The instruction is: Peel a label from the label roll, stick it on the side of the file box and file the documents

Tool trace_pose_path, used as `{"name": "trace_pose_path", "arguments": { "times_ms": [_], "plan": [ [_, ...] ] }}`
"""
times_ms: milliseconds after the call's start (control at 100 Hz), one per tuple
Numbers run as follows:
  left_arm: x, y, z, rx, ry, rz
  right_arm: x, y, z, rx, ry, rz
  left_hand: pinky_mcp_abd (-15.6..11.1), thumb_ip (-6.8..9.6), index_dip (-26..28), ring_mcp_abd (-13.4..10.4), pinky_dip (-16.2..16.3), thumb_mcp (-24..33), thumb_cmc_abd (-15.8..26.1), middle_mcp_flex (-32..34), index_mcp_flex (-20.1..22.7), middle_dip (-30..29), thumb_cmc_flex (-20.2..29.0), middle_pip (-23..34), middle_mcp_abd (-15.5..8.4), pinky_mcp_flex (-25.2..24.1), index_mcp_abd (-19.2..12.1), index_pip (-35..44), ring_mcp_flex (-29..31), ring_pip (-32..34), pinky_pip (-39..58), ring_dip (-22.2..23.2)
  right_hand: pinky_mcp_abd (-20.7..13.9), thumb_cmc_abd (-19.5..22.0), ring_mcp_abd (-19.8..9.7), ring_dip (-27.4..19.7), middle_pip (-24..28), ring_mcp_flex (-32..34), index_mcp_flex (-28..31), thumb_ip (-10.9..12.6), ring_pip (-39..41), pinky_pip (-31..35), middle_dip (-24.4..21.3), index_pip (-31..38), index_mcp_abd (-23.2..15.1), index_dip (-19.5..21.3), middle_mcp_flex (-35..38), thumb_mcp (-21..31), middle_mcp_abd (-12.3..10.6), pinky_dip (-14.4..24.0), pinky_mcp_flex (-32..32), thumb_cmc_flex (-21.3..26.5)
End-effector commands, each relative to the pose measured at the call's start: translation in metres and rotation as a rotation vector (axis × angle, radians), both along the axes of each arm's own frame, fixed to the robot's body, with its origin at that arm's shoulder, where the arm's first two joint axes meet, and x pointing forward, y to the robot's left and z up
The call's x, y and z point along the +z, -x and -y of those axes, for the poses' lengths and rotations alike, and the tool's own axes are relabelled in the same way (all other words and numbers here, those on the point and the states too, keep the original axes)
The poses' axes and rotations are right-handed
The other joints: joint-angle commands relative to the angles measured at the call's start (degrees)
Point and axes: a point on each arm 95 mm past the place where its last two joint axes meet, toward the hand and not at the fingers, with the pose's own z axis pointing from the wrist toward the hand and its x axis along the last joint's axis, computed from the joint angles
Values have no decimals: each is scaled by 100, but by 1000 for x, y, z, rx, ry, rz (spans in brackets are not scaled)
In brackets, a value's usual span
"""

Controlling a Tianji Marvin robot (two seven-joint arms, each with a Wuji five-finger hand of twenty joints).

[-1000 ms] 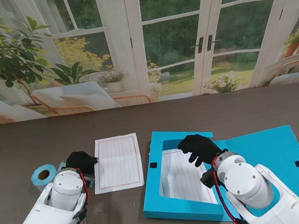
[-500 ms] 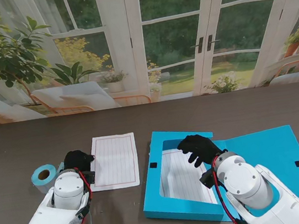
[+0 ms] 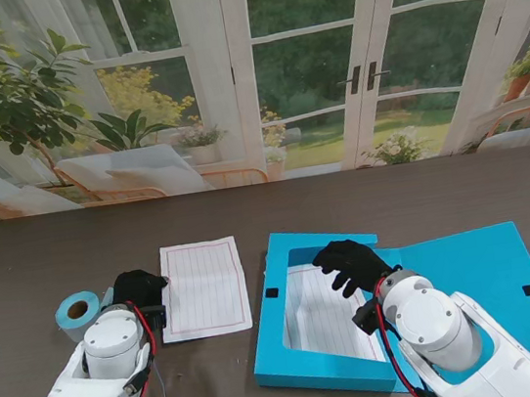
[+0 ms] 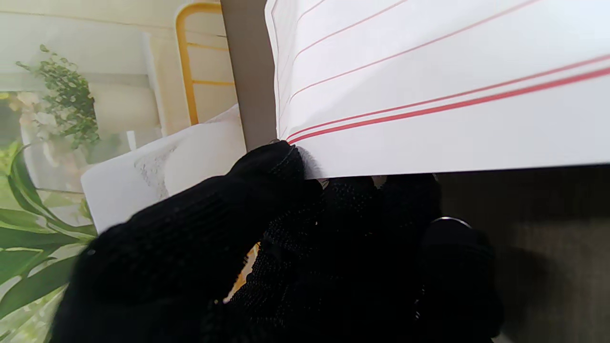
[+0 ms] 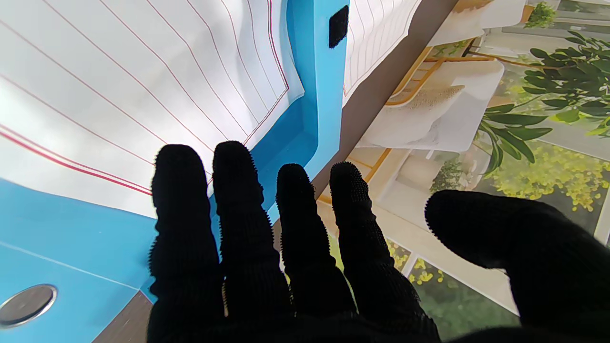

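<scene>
You see the blue file box lying open on the dark bench, in front of your right arm. Its lid is folded flat to the right. Inside the box lies a ruled sheet with red lines.

Your right hand is above the far edge of the box. In the right wrist view its fingers are stretched out and a little apart, the thumb to one side, and they hold nothing. The fingertips do not touch the box or the sheet.

To the left of the box, and apart from it, a second ruled document lies flat on the bench. Your left hand is at the left edge of this document, closer to the far corner than to the near one. In the left wrist view the fingers are curled together and pinch the edge of the paper: the thumb is on one face and the other fingers on the opposite face, so this edge is lifted a little from the bench.

The label roll, light blue with a brown core, lies flat on the bench just to the left of your left hand. It is near the hand but you cannot tell if they touch.
</scene>
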Motion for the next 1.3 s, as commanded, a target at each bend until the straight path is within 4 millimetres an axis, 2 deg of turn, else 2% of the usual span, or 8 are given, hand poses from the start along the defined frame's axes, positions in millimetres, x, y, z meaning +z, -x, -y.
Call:
{"name": "trace_pose_path", "arguments": {
  "times_ms": [0, 470, 840, 1290],
  "plan": [
    [4, 2, 2, -19, 7, 4, -2, 1, -3, 11, -10, -12, 50, 283, 116, 195, 29, 590, -238, 349, 75, 108, 352, 135, -57, 91, 13, 427, 236, 326, 20, 106, 36, 155, 39, -8, -51, -126, 101, 147, 8, -91, -53, -52, 19, -43, -20, -99, 103, 180, -2382, 114],
    [32, 10, -3, -5, 139, 88, -4, 1, -4, 7, -27, -20, 60, 306, 91, 196, 7, 615, -258, 376, 108, 120, 378, 106, -38, 112, 10, 415, 283, 270, 7, 146, 33, 147, 63, -9, -53, -138, 102, 162, 6, -104, -55, -72, 39, -43, -31, -100, 115, 192, -2388, 127],
    [51, 14, 3, -59, 206, 157, -4, 0, -5, 9, -30, -24, 61, 327, 69, 175, 0, 616, -254, 387, 139, 136, 386, 94, -44, 113, 32, 389, 301, 238, 8, 168, 43, 151, 62, -8, -50, -130, 107, 169, 11, -116, -55, -85, 42, -42, -31, -101, 115, 204, -2390, 132],
    [50, 15, 4, -66, 250, 163, -5, 0, -5, 6, -38, -32, 113, 393, 76, 146, -48, 707, -261, 389, 143, 202, 392, 126, -33, 160, 76, 399, 335, 233, -52, 238, 45, 143, 68, -9, -47, -137, 108, 178, 9, -128, -55, -93, 48, -42, -35, -98, 121, 213, -2395, 142]
  ]
}}
